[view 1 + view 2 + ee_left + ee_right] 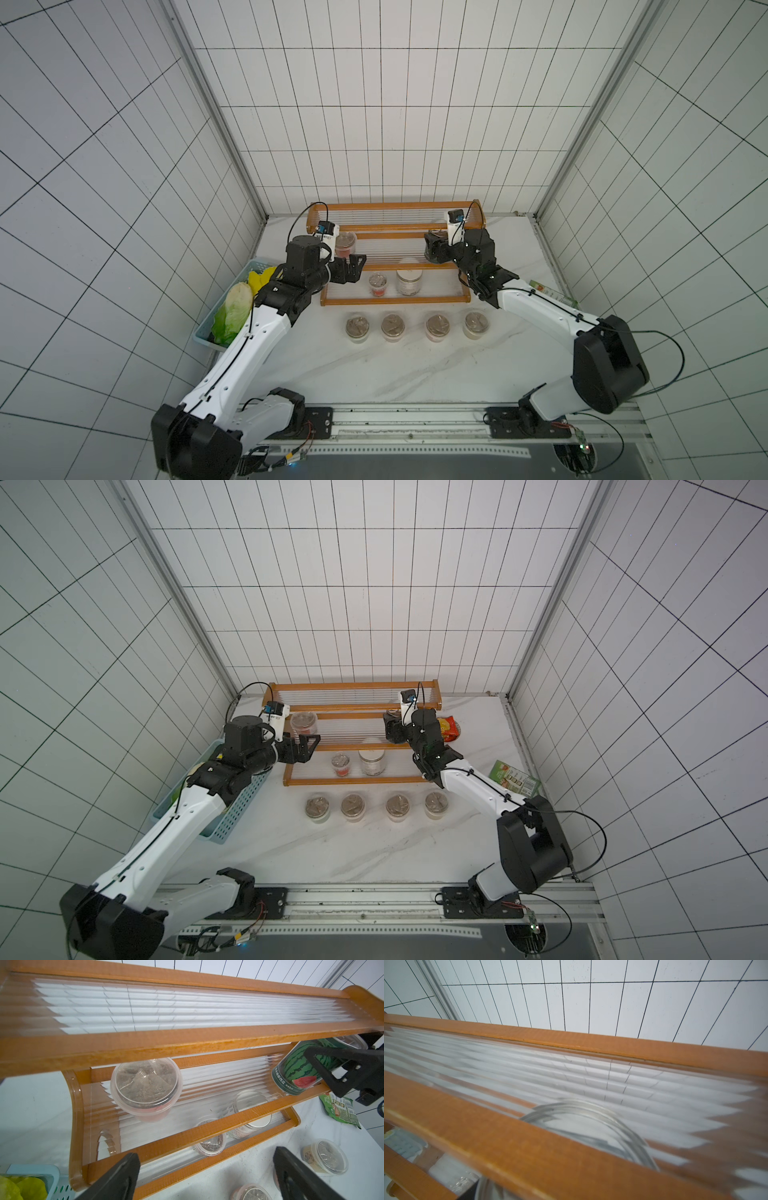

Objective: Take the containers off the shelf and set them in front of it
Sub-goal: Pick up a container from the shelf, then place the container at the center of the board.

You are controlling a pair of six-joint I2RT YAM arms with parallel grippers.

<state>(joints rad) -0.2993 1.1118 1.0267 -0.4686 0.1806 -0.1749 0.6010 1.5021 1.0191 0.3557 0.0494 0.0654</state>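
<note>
While four cups [393,325] already sit in a row in front of the shelf [395,206], its bottom step holds a red cup [378,284] and a jar [409,281]. The left gripper [358,269] hangs wide open and empty by the middle-step cup [345,244]. The right gripper [433,249] straddles the can [299,1068] on that same step, can't tell if it's actually clamped.

Lt-blue perforated basket [237,812] at table's left edge, against wall. Inside: pale green lettuce head [232,311], yellow veg [258,277] behind it, type unclear. Red snack pkt [451,728] far right on tabletop. Green printed pkt [513,780] flat nr right edge, apart from red one. White marble-look tabletop [415,374]. White tiled walls [395,124] w/ dark grout, 3 sides. Alu rail [415,415] along front edge.
</note>
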